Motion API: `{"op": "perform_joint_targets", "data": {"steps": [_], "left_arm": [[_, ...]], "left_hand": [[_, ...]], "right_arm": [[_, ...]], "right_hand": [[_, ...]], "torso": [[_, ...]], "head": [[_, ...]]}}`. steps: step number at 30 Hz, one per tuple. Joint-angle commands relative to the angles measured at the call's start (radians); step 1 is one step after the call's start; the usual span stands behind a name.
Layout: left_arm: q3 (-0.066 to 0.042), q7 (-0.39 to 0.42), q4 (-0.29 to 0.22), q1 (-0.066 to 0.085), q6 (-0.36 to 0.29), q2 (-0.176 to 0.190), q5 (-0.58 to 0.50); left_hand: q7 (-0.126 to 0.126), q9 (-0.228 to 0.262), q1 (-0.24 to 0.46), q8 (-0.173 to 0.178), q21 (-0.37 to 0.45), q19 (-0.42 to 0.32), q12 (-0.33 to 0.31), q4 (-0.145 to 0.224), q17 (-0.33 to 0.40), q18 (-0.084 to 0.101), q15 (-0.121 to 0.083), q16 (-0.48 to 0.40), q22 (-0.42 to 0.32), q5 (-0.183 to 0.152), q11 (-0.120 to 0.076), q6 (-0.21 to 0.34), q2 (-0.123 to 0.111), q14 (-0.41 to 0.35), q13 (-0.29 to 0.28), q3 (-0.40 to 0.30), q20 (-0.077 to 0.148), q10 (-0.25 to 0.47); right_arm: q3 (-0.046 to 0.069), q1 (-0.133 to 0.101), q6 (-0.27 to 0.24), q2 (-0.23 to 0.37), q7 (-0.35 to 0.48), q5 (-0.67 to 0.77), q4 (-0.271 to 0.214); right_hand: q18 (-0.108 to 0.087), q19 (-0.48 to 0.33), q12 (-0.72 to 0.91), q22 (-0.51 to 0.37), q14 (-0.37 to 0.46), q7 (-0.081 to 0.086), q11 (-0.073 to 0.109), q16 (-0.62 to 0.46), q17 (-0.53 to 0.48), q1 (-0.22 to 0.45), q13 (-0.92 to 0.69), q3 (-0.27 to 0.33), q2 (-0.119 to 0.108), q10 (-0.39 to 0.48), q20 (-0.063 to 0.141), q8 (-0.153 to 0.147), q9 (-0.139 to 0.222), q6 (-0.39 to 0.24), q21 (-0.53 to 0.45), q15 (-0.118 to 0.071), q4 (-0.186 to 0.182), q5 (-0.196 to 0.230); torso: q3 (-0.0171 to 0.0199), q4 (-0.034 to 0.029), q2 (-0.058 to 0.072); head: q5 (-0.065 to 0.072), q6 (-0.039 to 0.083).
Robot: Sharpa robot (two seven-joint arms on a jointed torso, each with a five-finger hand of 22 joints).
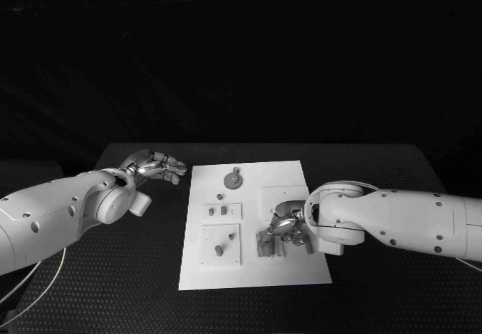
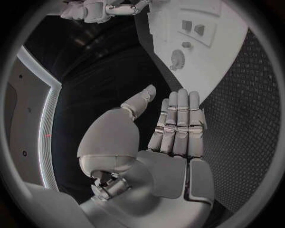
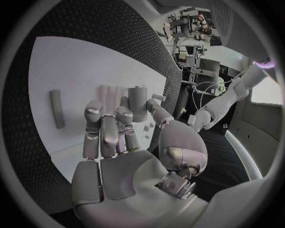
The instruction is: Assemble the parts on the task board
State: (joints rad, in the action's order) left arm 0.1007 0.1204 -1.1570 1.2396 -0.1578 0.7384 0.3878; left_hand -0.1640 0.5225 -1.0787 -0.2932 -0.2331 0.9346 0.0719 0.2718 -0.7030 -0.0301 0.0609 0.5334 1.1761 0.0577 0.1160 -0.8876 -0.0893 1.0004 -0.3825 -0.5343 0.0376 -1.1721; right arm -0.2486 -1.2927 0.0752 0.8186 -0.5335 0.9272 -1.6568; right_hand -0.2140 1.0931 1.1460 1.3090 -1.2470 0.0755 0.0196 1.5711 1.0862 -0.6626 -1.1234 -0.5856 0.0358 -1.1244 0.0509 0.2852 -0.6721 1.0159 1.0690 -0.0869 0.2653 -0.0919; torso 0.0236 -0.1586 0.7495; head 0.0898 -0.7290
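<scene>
The white task board (image 1: pixel 253 268) lies in the middle of the table. A round grey part (image 1: pixel 232 181) sits near its far edge, with small parts (image 1: pixel 217 209) and a raised plate (image 1: pixel 220 245) below it. My right hand (image 1: pixel 288 228) hangs over the board's right side, fingers curled down over grey parts (image 1: pixel 268 243). In the right wrist view an upright grey part (image 3: pixel 137 102) stands between the thumb and fingers (image 3: pixel 104 126); whether they grip it is unclear. A grey bar (image 3: pixel 56 108) lies apart on the board (image 3: pixel 71 66). My left hand (image 1: pixel 157 167) hovers off the board's far left corner, fingers straight, empty (image 2: pixel 175 128).
Black table mat (image 1: pixel 120 278) surrounds the board on all sides. In the left wrist view the board (image 2: pixel 220 61) and its round part (image 2: pixel 177 59) lie beyond the left fingertips, and the right hand (image 2: pixel 101 9) shows past them.
</scene>
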Motion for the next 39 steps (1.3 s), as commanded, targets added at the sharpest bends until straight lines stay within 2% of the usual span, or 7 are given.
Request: {"op": "perform_joint_targets", "data": {"steps": [1, 6, 16, 23, 28, 35, 39], "left_arm": [[-0.001, 0.005, -0.003, 0.001, 0.011, 0.0, -0.006], [-0.001, 0.005, -0.004, 0.001, 0.011, 0.001, -0.006], [-0.001, 0.005, -0.005, 0.001, 0.011, 0.002, -0.006], [-0.001, 0.005, -0.006, 0.001, 0.011, 0.003, -0.006], [-0.001, 0.004, -0.007, 0.001, 0.011, 0.005, -0.006], [-0.001, 0.004, -0.007, 0.001, 0.011, 0.006, -0.006], [-0.001, 0.004, -0.008, 0.001, 0.01, 0.006, -0.006]], "left_hand": [[-0.004, -0.001, 0.011, -0.001, 0.007, 0.002, 0.001, -0.006, -0.001, -0.01, 0.002, -0.004, 0.002, 0.001, -0.001, -0.002, -0.002, 0.002, 0.001, 0.0, -0.001, 0.006], [-0.004, -0.001, 0.011, -0.001, 0.007, 0.002, 0.001, -0.006, -0.002, -0.01, 0.002, -0.004, 0.002, 0.001, -0.001, -0.002, -0.002, 0.002, 0.001, 0.0, -0.001, 0.006], [-0.004, -0.001, 0.012, -0.001, 0.008, 0.002, 0.001, -0.006, -0.003, -0.01, 0.002, -0.005, 0.002, 0.001, -0.001, -0.002, -0.002, 0.002, 0.002, 0.0, -0.001, 0.006], [-0.004, -0.001, 0.012, -0.001, 0.008, 0.002, 0.001, -0.007, -0.003, -0.01, 0.003, -0.006, 0.003, 0.001, -0.001, -0.002, -0.002, 0.002, 0.002, 0.0, -0.001, 0.006], [-0.004, -0.001, 0.012, -0.001, 0.008, 0.002, 0.001, -0.007, -0.004, -0.01, 0.003, -0.006, 0.003, 0.001, -0.001, -0.002, -0.003, 0.003, 0.002, 0.0, -0.001, 0.006], [-0.004, -0.001, 0.012, -0.001, 0.008, 0.003, 0.001, -0.007, -0.004, -0.01, 0.003, -0.007, 0.003, 0.001, -0.001, -0.002, -0.003, 0.003, 0.002, 0.0, -0.001, 0.006], [-0.004, -0.001, 0.012, -0.001, 0.008, 0.003, 0.001, -0.007, -0.005, -0.01, 0.003, -0.007, 0.003, 0.001, -0.001, -0.002, -0.003, 0.003, 0.002, 0.0, -0.001, 0.006]], "right_arm": [[0.001, 0.0, 0.008, -0.001, -0.01, 0.008, 0.007], [0.001, 0.0, 0.032, -0.004, -0.014, 0.007, 0.008], [0.001, 0.004, 0.024, -0.011, -0.014, 0.025, 0.016], [0.001, 0.021, 0.019, -0.024, -0.015, 0.031, 0.038], [0.001, 0.032, 0.011, -0.031, -0.015, 0.042, 0.047], [0.001, 0.034, 0.016, -0.032, -0.014, 0.049, 0.051], [0.001, 0.034, 0.016, -0.033, -0.013, 0.047, 0.051]], "right_hand": [[-0.048, 0.006, 0.002, 0.014, -0.042, 0.011, 0.004, -0.007, 0.0, 0.001, 0.001, 0.0, 0.008, -0.003, 0.001, -0.006, 0.001, 0.021, 0.002, -0.036, -0.005, -0.003], [-0.048, 0.006, 0.002, 0.015, -0.041, 0.011, 0.004, -0.007, -0.001, 0.009, 0.001, -0.001, 0.002, -0.003, 0.002, -0.008, 0.002, 0.022, 0.001, -0.036, -0.011, -0.003], [-0.048, 0.003, 0.001, 0.015, -0.038, 0.011, 0.004, -0.008, -0.003, 0.029, 0.001, -0.004, -0.01, -0.001, 0.002, -0.012, 0.005, 0.024, 0.0, -0.036, -0.029, -0.003], [-0.048, 0.002, 0.001, 0.015, -0.036, 0.011, 0.003, -0.008, -0.004, 0.042, 0.001, -0.005, -0.021, 0.0, 0.002, -0.014, 0.007, 0.025, 0.0, -0.036, -0.04, -0.003], [-0.048, 0.001, 0.0, 0.015, -0.033, 0.011, 0.003, -0.009, -0.006, 0.058, 0.0, -0.008, -0.04, 0.002, 0.003, -0.017, 0.009, 0.025, -0.001, -0.036, -0.054, -0.003], [-0.048, 0.0, -0.001, 0.015, -0.029, 0.012, 0.003, -0.01, -0.011, 0.071, 0.0, -0.013, -0.063, 0.004, 0.004, -0.02, 0.01, 0.025, -0.002, -0.036, -0.067, -0.003], [-0.048, -0.001, -0.002, 0.015, -0.025, 0.012, 0.003, -0.011, -0.015, 0.079, 0.0, -0.017, -0.086, 0.006, 0.006, -0.022, 0.011, 0.023, -0.003, -0.036, -0.076, -0.003]], "torso": [[0.0007, 0.0005, 0.0], [0.001, 0.0008, 0.0], [0.0012, 0.0005, 0.0], [0.001, 0.0, 0.0], [0.0013, 0.0003, 0.0], [0.0014, 0.0008, 0.0], [0.0013, 0.0011, 0.0]], "head": [[-0.002, -0.002], [-0.003, -0.004], [-0.004, -0.005], [-0.006, -0.008], [-0.01, -0.012], [-0.011, -0.014], [-0.012, -0.014]]}}
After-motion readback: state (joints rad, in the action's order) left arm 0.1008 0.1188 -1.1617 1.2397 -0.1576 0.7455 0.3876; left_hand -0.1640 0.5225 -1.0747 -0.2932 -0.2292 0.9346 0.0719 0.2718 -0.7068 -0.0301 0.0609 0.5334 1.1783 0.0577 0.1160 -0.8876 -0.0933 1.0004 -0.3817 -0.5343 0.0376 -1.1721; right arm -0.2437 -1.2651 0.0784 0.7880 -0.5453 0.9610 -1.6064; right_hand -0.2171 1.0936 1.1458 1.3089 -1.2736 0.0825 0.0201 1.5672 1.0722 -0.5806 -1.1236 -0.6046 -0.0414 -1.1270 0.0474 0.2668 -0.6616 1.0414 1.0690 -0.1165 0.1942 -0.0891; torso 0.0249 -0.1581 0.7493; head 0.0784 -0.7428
